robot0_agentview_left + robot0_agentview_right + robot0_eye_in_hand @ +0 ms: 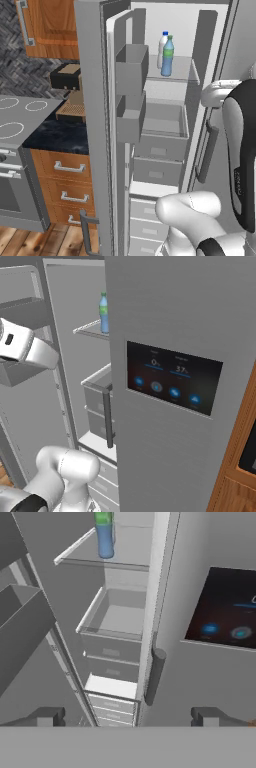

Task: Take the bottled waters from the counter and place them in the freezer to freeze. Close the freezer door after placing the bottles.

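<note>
Both bottled waters stand on the upper shelf [172, 75] inside the open freezer [165, 125]. The white one with a blue cap [162, 49] is just behind the bluish-green one with a green cap [168, 57]. The green-capped bottle [103, 313] [104, 534] also shows from the right and from the hand. My gripper [129, 717] is open and empty, held back from the compartment and facing its drawers. The freezer door [95, 130] stands swung wide to the left, grey bins [131, 70] on its inner face. The black counter [60, 136] lies left of the door.
The other grey door with the blue-lit panel [172, 378] is closed on the right, its bar handle [154, 677] close to my hand. Grey drawers [157, 150] fill the lower freezer. A grey stovetop [20, 117], a dark appliance [65, 76] and wooden drawers [67, 170] sit left.
</note>
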Available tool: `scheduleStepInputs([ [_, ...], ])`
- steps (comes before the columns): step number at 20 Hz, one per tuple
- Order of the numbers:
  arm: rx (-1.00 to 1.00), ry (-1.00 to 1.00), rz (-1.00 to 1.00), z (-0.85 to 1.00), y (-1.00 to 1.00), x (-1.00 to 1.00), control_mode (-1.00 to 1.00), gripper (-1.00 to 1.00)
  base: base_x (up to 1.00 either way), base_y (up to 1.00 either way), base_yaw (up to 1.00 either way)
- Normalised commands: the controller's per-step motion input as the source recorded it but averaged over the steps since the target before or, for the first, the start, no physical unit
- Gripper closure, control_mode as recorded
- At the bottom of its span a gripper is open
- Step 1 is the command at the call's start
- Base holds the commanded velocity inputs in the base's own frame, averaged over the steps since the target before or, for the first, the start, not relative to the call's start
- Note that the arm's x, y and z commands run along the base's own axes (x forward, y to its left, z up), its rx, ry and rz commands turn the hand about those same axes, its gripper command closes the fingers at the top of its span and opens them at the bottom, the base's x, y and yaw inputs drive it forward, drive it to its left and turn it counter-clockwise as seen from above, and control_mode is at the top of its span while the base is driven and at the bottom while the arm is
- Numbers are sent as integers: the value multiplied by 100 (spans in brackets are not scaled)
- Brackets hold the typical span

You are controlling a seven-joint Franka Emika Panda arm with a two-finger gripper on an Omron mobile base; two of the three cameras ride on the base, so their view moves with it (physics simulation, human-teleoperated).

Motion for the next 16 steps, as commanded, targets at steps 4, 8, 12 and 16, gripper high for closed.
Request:
scheduleStepInputs([
  [4,0,8,0,-53,0,0,-100,-100,0,0,0],
  [8,0,8,0,-50,0,0,-100,-100,0,0,0],
  [12,12,0,0,-33,0,0,-100,-100,0,0,0],
  [16,16,0,0,-22,0,-1,-100,-100,0,0,0],
])
